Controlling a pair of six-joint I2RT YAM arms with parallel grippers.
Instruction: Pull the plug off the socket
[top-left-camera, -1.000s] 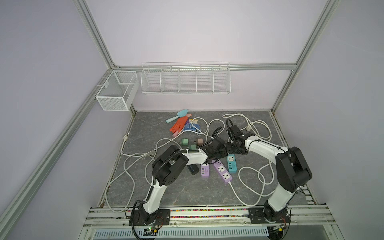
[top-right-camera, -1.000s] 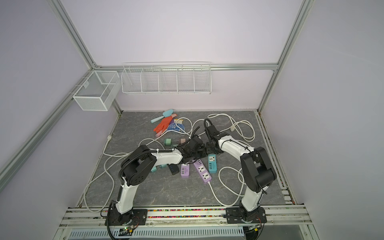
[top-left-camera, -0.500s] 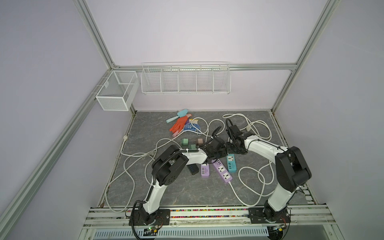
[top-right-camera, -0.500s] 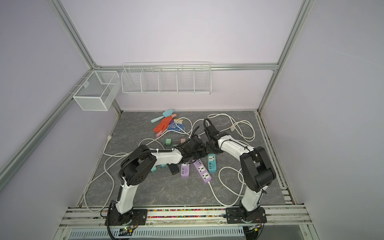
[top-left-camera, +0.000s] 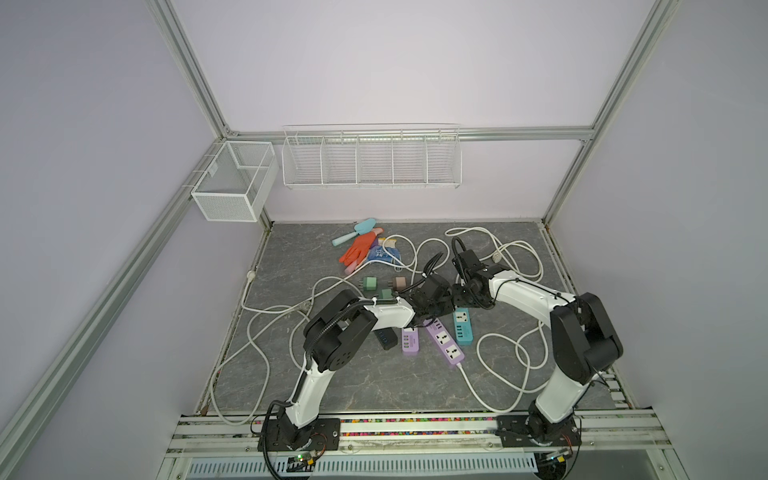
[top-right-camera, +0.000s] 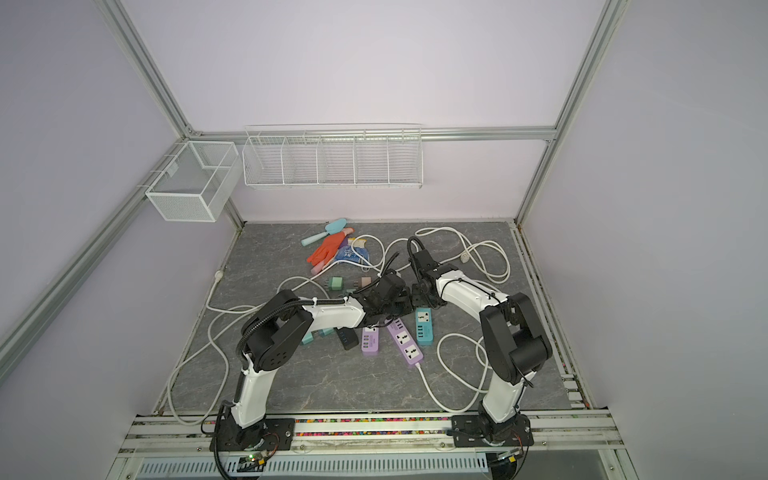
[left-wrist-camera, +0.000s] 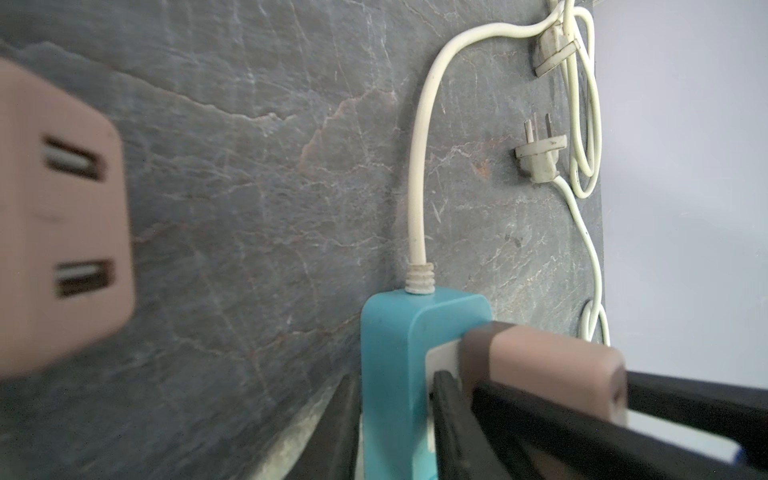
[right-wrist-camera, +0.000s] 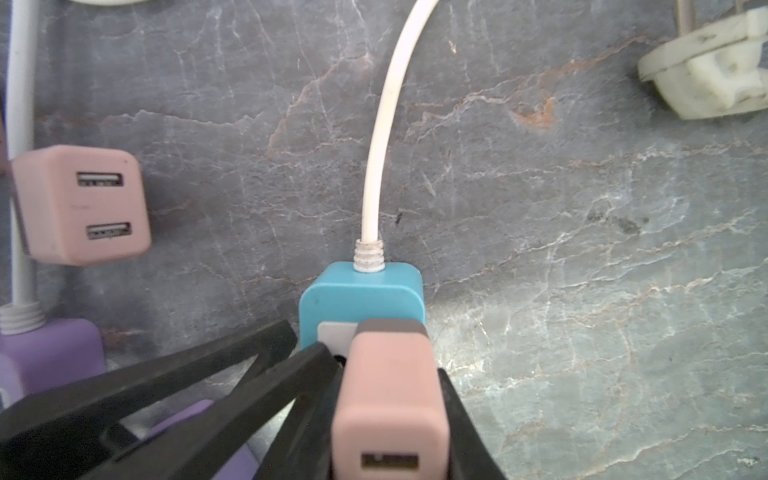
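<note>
Two top views: left claw (top-left-camera: 445, 311) and right claw (top-left-camera: 458, 300) meet tip to tip over the cord end of the teal socket strip (top-left-camera: 463, 330), mid-worktop (top-left-camera: 395, 386); the claws hide what they hold. Both top views also show a long purple strip (top-right-camera: 405, 344) and a short purple strip (top-right-camera: 370, 341) just beside it, a black hub (top-left-camera: 386, 338), a green adapter (top-left-camera: 370, 283), an orange glove (top-left-camera: 359, 248) and looping white cords (top-left-camera: 507, 365).
Left wrist view: only here does the teal strip's side show, caught between the left claw's two dark fingers (left-wrist-camera: 449, 424). The pink plug (left-wrist-camera: 540, 353) juts from the strip's white face, base against it, prongs unseen, pinched by the right claw's black fingers. The strip's own cord (left-wrist-camera: 417, 187) leaves its end. A loose white plug (left-wrist-camera: 540, 153) lies beyond, prongs bare.
Right wrist view: only here does the pink plug's outer end show, with one USB port. The right claw is pressed together on its two flanks. The left claw's fingers come in from the side, one tip on the white face. A loose pink adapter (right-wrist-camera: 81, 203) with two USB ports lies near.
Against a second ago: in the top views the arms, strips and cords lie as they did; I can make out no shift.
Writing: a blue packet (top-left-camera: 384, 254) beside the glove bears print too small to read.
</note>
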